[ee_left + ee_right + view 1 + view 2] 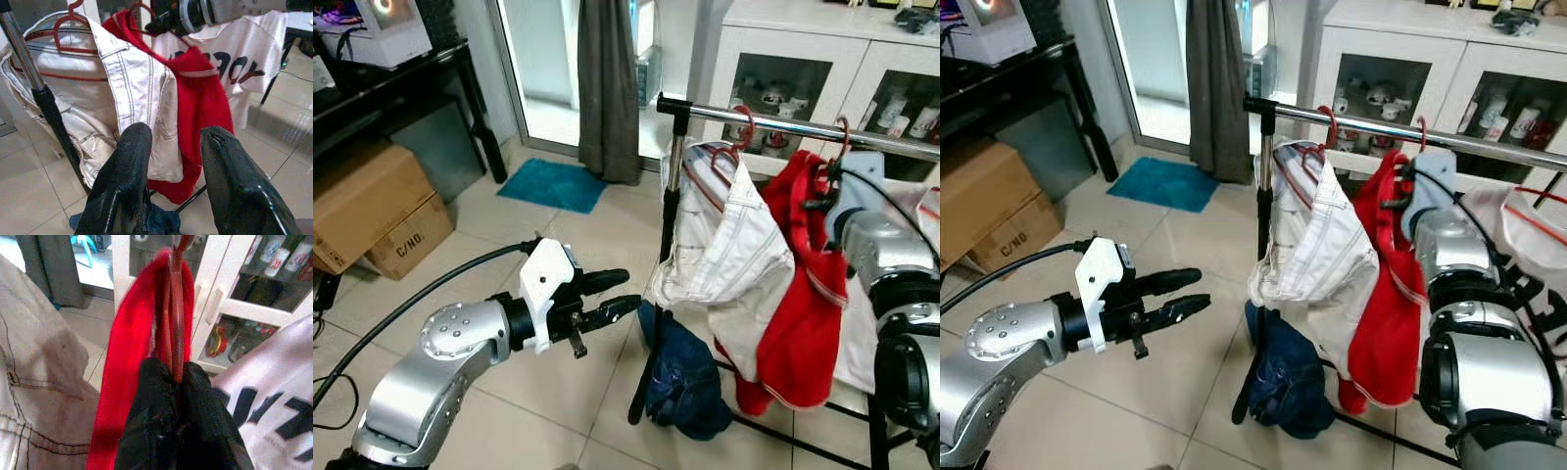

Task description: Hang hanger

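A red hanger (843,132) carrying a red garment (808,323) has its hook over the chrome rail (783,125) of a clothes rack. My right gripper (176,369) is shut on the hanger's side arm below the neck, up beside the rail (1371,125). To its left a white jacket (724,245) hangs on another red hanger (741,129). My left gripper (628,290) is open and holds nothing; it hovers at mid height left of the rack's upright pole (671,245), pointing toward the jacket (122,88).
A white T-shirt with black letters (234,58) hangs right of the red garment. Dark blue clothing (685,377) lies at the rack's foot. Cardboard boxes (367,211) and a black desk (401,78) stand left; a teal mat (553,184), grey curtain (607,88) and white cabinet (822,59) lie beyond.
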